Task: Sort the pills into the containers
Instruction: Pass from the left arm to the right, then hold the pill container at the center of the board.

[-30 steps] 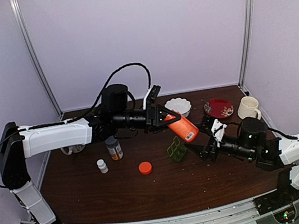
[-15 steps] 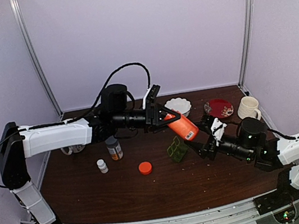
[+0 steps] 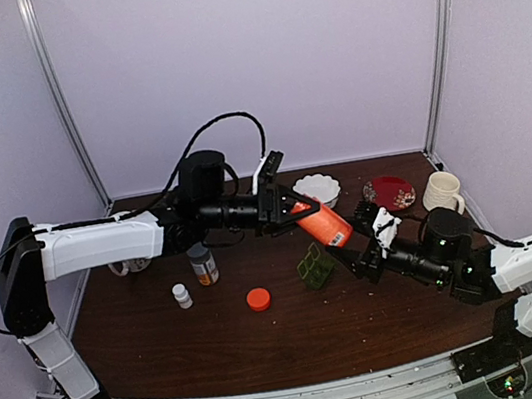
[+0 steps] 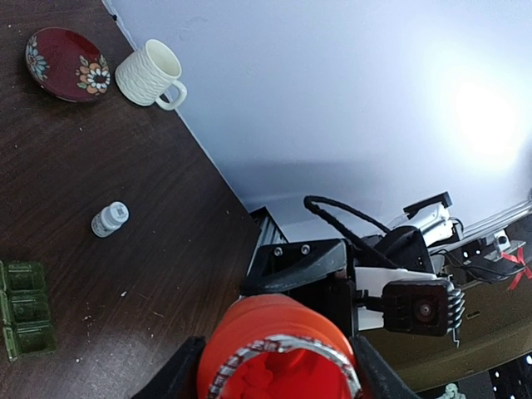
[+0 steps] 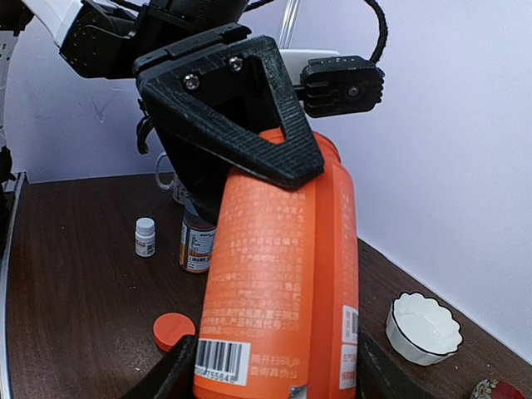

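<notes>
My left gripper [image 3: 298,212] is shut on an orange bottle [image 3: 325,225] and holds it tilted above the table. The bottle's open mouth [image 4: 278,366] faces the left wrist camera, between that gripper's fingers [image 4: 179,374]. My right gripper [image 3: 359,243] reaches in from the right. Its fingers [image 5: 173,372] lie against both sides of the bottle's lower end [image 5: 283,283], with no gap showing. The containers, a dark-green pill box [image 3: 315,266], sit just below the bottle, lids up [image 4: 21,307]. A few whitish specks [image 4: 125,293] dot the wood near it; whether they are pills is unclear.
An orange cap [image 3: 258,299], a small white bottle [image 3: 181,295] and a grey-capped labelled bottle [image 3: 202,264] stand left of the box. A white bowl [image 3: 316,189], a red plate [image 3: 388,192] and a mug [image 3: 441,192] line the back. Another small white bottle [image 4: 109,219] stands further right.
The right gripper's jaws have narrowed around the bottle's lower end and it has edged closer. The left arm and the bottle have barely moved.
</notes>
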You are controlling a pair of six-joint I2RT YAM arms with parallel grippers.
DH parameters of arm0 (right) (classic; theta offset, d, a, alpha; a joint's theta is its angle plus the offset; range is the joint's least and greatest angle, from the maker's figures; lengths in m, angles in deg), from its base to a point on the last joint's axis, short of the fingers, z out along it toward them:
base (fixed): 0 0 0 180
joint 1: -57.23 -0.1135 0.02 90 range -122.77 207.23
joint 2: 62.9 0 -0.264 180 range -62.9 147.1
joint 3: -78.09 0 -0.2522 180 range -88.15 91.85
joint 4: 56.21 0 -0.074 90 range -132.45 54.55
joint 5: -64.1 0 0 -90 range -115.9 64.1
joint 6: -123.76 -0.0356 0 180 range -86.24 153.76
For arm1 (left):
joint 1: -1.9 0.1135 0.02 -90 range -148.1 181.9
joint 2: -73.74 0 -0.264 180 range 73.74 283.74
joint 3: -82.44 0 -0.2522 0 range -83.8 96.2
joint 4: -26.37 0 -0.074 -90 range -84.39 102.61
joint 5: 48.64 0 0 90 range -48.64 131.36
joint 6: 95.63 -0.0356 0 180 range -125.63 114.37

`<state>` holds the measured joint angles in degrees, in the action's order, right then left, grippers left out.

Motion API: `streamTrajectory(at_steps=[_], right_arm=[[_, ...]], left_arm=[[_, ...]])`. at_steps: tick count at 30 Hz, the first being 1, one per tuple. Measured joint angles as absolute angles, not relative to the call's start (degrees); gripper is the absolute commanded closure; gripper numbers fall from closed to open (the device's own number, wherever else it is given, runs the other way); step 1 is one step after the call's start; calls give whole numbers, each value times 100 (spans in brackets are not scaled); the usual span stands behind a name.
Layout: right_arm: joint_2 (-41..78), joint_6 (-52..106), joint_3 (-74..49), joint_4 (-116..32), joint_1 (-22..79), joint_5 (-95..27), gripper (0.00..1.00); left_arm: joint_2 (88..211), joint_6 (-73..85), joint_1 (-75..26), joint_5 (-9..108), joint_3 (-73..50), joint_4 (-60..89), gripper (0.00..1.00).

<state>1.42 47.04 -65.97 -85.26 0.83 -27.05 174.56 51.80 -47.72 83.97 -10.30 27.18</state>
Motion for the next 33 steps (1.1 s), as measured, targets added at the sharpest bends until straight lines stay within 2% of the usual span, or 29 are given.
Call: streamTrajectory(at_steps=[2,5,6,12,17,22,26,33], right_arm=[[140,4695,-6580,-8506,83,-2676,62],[105,4660,-6578,-8357,81,-2591,67],[81,4636,-6578,-8298,79,-2569,68],[-394,4314,-6687,-7863,89,-2390,75],[-839,3818,-6890,-7265,214,-2348,76],[-877,3222,-6895,-6569,498,-2576,77],[-735,2784,-6895,-6200,785,-2927,77],[-247,2413,-6877,-5870,1191,-3529,77]], left_arm=[[17456,5177,-4770,8404,-1039,2762,29],[17445,5169,-4770,8399,-1109,2823,6],[17434,5125,-4770,8391,-1128,2805,3],[17259,4334,-4752,7923,-1037,1848,3],[17041,3278,-4726,6655,-746,425,2],[16929,2559,-4715,5464,-742,-185,2],[17137,2179,-4715,5136,-724,-235,12],[18007,1798,-4715,5335,-696,-32,22]])
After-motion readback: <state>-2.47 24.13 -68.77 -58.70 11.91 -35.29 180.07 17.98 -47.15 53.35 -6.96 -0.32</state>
